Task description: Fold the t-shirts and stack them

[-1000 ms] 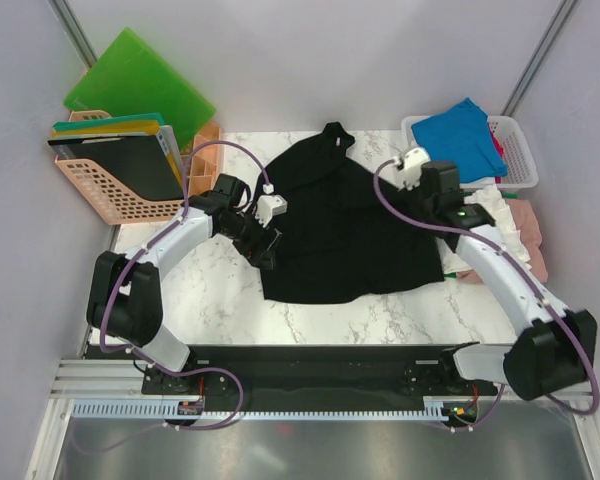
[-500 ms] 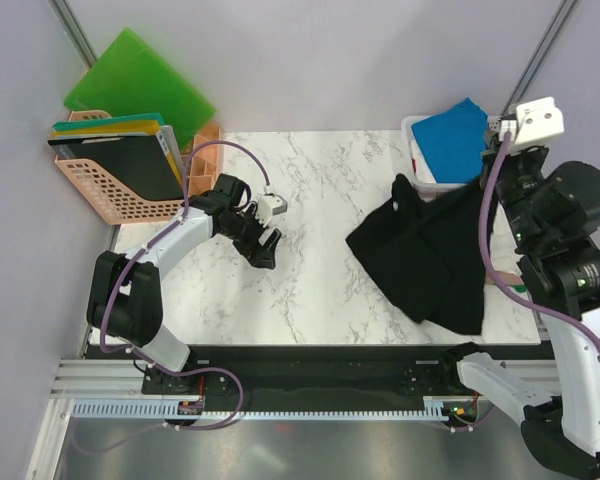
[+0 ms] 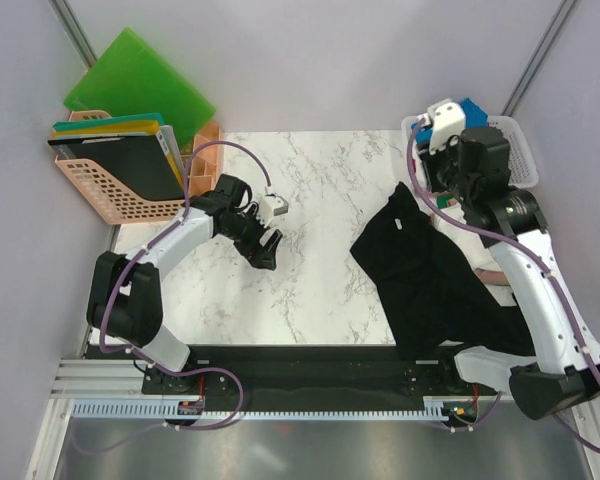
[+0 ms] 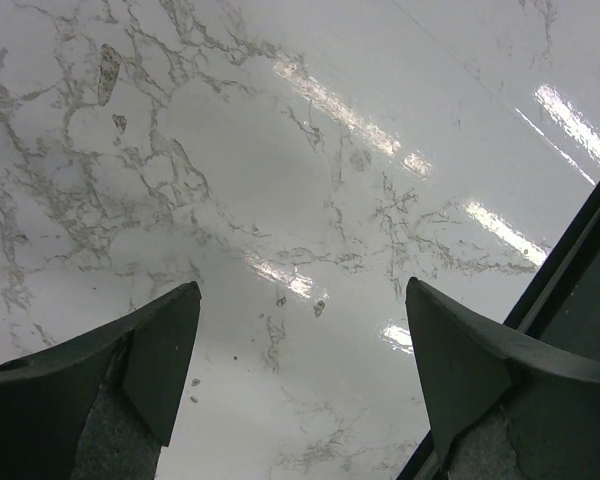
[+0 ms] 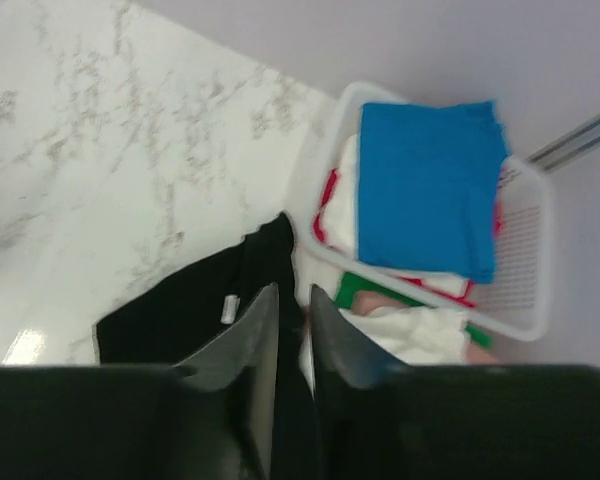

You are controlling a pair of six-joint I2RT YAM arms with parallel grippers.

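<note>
Right gripper (image 5: 288,300) nearly closed (black t-shirt (image 3: 420,265) below)

Matt black cloth t-shirt (image 3: 430,270) on glossy veined marble table (image 3: 310,190); white plastic basket (image 5: 525,260).

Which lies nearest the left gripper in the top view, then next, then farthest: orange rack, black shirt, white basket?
1. Orange rack, to the left gripper's left.
2. Black shirt, across the table on its right.
3. White basket, far right corner.
</note>
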